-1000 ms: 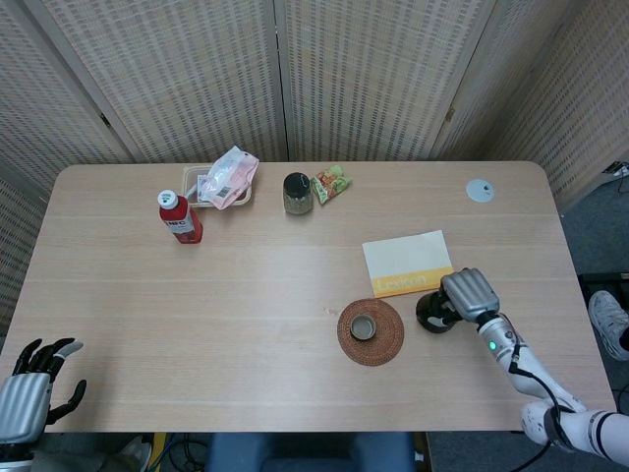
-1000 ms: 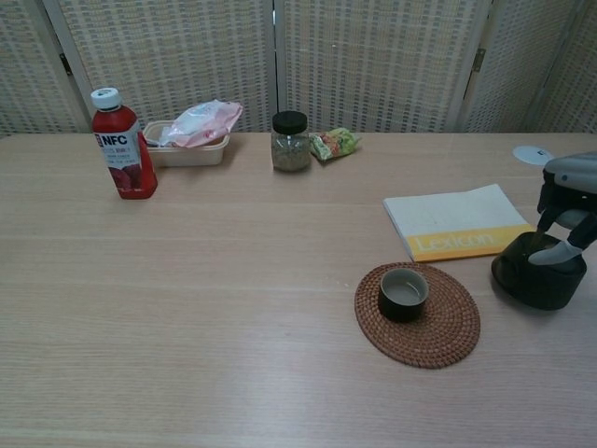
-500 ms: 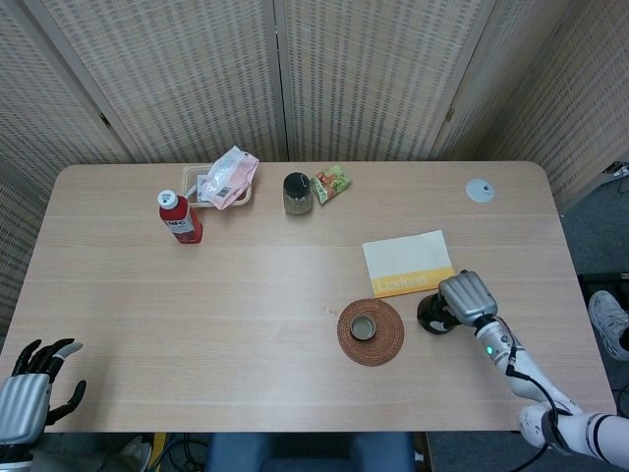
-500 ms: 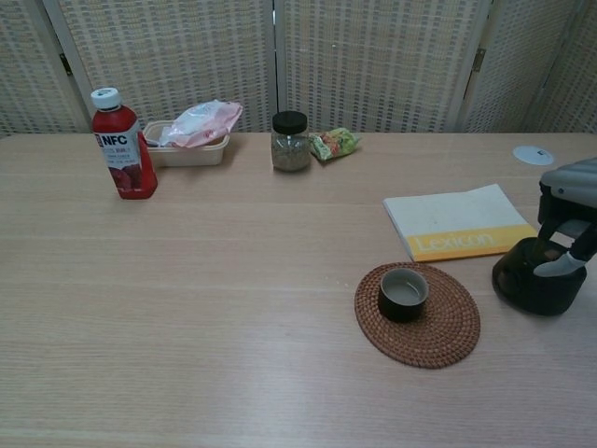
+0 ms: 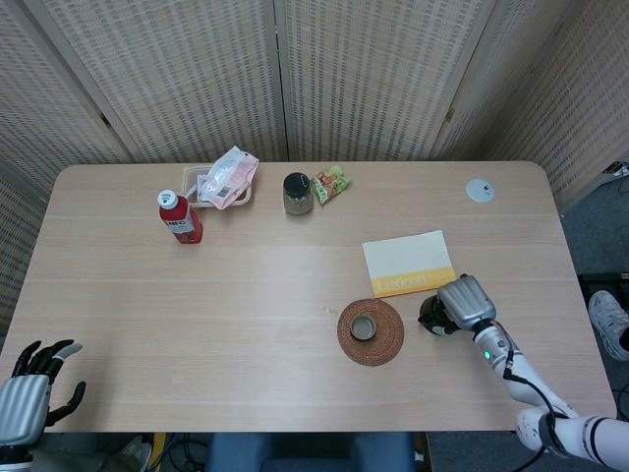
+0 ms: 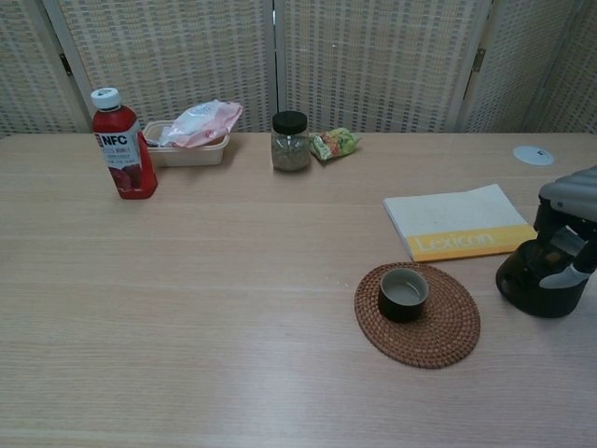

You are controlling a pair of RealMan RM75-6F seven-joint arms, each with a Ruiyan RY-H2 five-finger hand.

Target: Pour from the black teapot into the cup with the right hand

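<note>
The black teapot [image 5: 432, 313] [image 6: 539, 283] stands on the table, right of the woven coaster [image 5: 385, 339] [image 6: 448, 336]. A small dark cup [image 5: 363, 326] [image 6: 403, 293] sits upright on that coaster. My right hand [image 5: 465, 302] [image 6: 569, 233] reaches over the teapot from its right side, and its fingers [image 6: 565, 271] curl down onto the pot's top and grip it. My left hand [image 5: 29, 388] hangs off the near left table corner, fingers spread and holding nothing; the chest view does not show it.
A white and yellow book [image 5: 408, 264] [image 6: 457, 229] lies just behind the teapot and coaster. At the back stand a red juice bottle [image 5: 180, 216] [image 6: 121, 145], a tray with a pink packet [image 5: 226, 179], a dark-lidded jar [image 5: 297, 193] and a green snack bag [image 5: 331, 183]. A small white disc [image 5: 480, 190] lies far right.
The right hand and the teapot have shifted slightly right and toward the near edge together. The left hand has not moved.
</note>
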